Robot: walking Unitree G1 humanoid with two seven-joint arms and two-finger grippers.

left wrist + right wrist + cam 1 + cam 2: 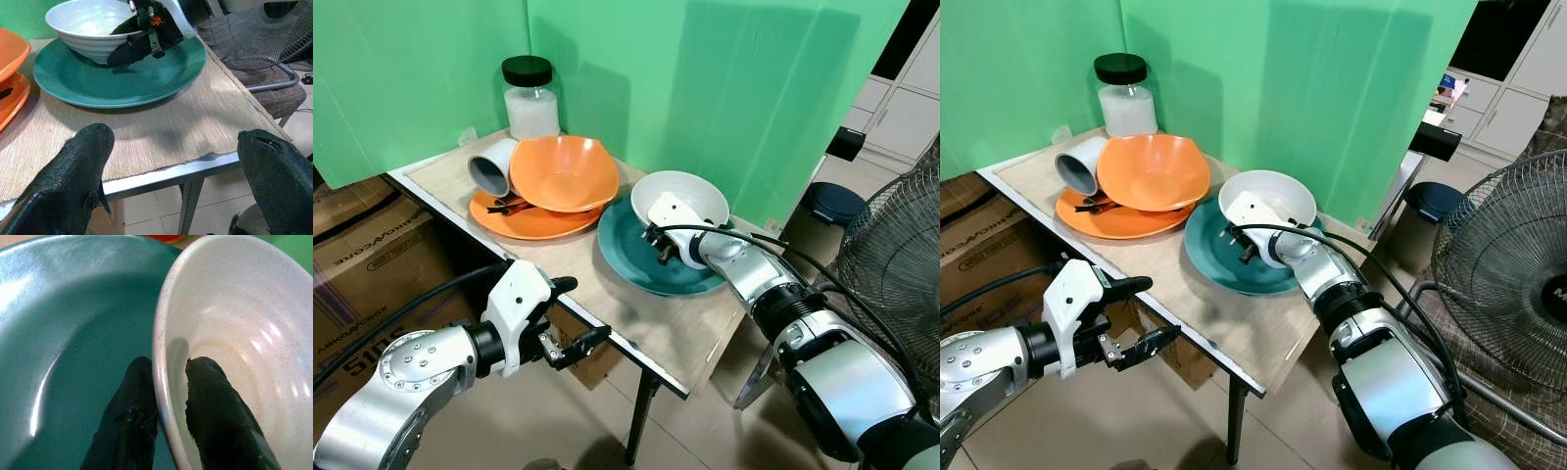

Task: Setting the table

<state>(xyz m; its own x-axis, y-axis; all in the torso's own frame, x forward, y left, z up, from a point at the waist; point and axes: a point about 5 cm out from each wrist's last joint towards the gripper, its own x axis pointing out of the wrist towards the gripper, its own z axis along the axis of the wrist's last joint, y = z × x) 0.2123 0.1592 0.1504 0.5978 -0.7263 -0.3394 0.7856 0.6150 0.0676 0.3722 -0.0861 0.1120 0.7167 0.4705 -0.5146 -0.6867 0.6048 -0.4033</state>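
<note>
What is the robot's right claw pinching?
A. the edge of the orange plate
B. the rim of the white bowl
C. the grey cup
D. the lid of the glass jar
B: the right claw has one black finger inside and one outside the rim of the white bowl, which sits on the teal plate.

White ribbed bowl (pixel 690 194) on teal plate (pixel 636 257); orange bowl (pixel 563 173) on orange plate (pixel 533 221). Beige woven mat (pixel 666 323), green backdrop (pixel 705 78), jar (pixel 530 98) with black lid, white contents.
</note>
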